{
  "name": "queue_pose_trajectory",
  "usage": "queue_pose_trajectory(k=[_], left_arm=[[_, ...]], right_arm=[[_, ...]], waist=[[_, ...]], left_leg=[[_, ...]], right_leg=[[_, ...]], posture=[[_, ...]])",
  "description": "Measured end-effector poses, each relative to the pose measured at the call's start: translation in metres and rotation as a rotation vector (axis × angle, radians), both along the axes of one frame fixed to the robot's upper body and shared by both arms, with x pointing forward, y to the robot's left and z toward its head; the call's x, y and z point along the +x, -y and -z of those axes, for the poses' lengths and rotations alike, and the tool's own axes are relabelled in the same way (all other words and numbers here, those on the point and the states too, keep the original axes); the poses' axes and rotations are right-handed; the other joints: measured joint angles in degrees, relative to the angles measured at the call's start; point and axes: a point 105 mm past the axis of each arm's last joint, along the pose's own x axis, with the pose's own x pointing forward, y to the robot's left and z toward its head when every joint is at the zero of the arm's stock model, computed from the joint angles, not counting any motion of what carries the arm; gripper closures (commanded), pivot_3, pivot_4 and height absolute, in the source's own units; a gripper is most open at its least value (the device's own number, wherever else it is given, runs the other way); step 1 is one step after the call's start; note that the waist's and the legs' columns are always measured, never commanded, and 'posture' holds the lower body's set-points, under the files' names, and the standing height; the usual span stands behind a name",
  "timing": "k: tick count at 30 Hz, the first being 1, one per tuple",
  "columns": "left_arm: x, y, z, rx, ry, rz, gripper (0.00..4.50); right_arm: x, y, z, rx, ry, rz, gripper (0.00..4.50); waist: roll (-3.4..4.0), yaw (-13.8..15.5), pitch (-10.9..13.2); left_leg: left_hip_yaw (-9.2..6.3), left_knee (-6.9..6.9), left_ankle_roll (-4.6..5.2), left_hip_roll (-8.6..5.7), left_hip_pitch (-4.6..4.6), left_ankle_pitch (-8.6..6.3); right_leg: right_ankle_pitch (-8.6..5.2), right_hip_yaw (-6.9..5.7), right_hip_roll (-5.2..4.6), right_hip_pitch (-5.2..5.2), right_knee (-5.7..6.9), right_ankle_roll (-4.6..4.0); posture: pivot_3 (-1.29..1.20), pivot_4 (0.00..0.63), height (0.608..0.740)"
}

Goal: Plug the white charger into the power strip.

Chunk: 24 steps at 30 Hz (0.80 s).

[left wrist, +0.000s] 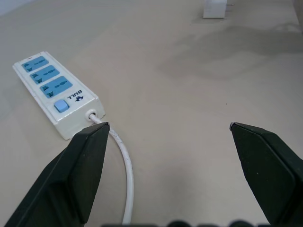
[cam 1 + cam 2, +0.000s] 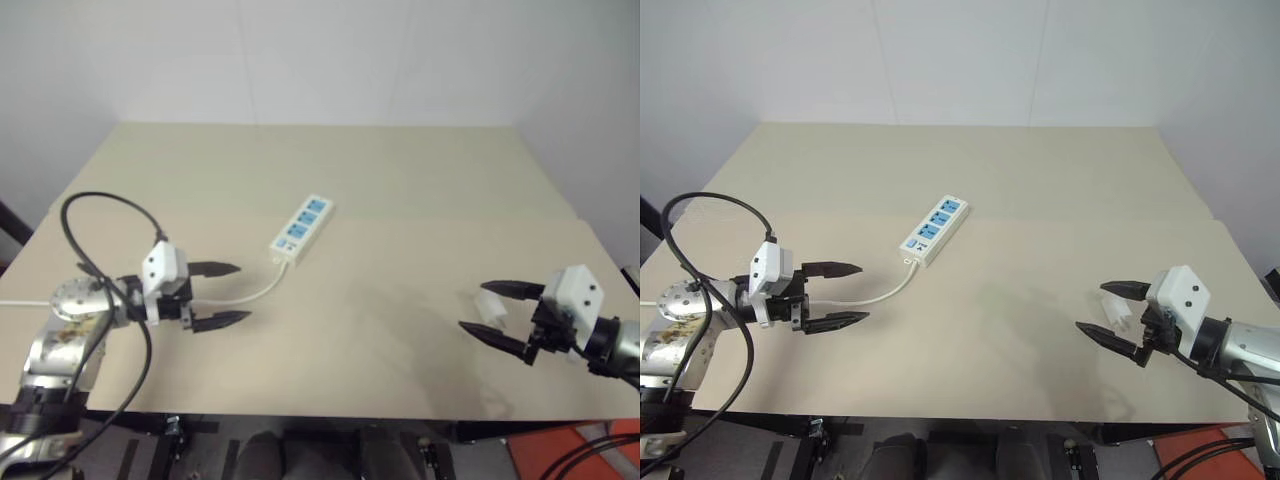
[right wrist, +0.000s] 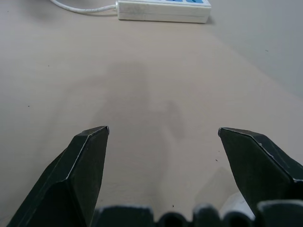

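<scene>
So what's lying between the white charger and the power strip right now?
Nothing: in the left eye view, bare table runs from the white charger to the power strip.

1. The power strip (image 2: 301, 229) is white with three blue socket faces and a pale blue switch.
2. Its cord (image 2: 250, 293) is white.
3. The white charger (image 2: 1118, 311) is plain white.
4. The table (image 2: 400, 200) is plain beige.
5. Gripper fingers (image 1: 71, 175) are black.
</scene>
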Motion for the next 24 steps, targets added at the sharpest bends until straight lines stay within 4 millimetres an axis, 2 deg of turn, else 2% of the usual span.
queue_pose_trajectory(k=[9,16,20,24], left_arm=[[0.006,0.001,-0.002,-0.026,0.004,-0.041,0.03],[0.052,0.014,-0.028,-0.089,0.098,-0.262,0.03],[0.074,0.028,-0.025,-0.083,0.067,-0.377,0.03],[0.093,0.055,-0.017,-0.118,0.022,-0.480,0.03]], right_arm=[[0.001,0.001,-0.001,-0.002,0.013,0.006,0.11],[0.009,-0.002,-0.011,0.003,0.060,0.005,0.11],[0.016,-0.007,-0.019,0.009,0.094,-0.009,0.11],[0.028,-0.018,-0.033,0.017,0.151,-0.037,0.11]], waist=[[0.00,0.0,0.0],[-0.04,0.2,0.0],[-0.06,0.0,0.0],[-0.08,0.0,0.0]], left_leg=[[0.00,0.00,0.00,0.00,0.00,0.00],[-0.04,0.01,0.00,-0.03,-0.01,0.00],[-0.04,0.01,0.00,-0.05,-0.01,0.00],[-0.07,0.02,0.00,-0.08,-0.01,0.00]], right_leg=[[0.00,0.00,0.00,0.01,0.00,0.01],[0.02,-0.01,0.00,0.05,-0.02,0.02],[0.03,0.01,0.00,0.05,-0.02,0.02],[0.05,0.02,-0.01,0.05,-0.02,0.03]], posture=[[0.00,0.150,0.740],[0.00,0.150,0.740],[0.00,0.150,0.740],[0.00,0.150,0.740]])
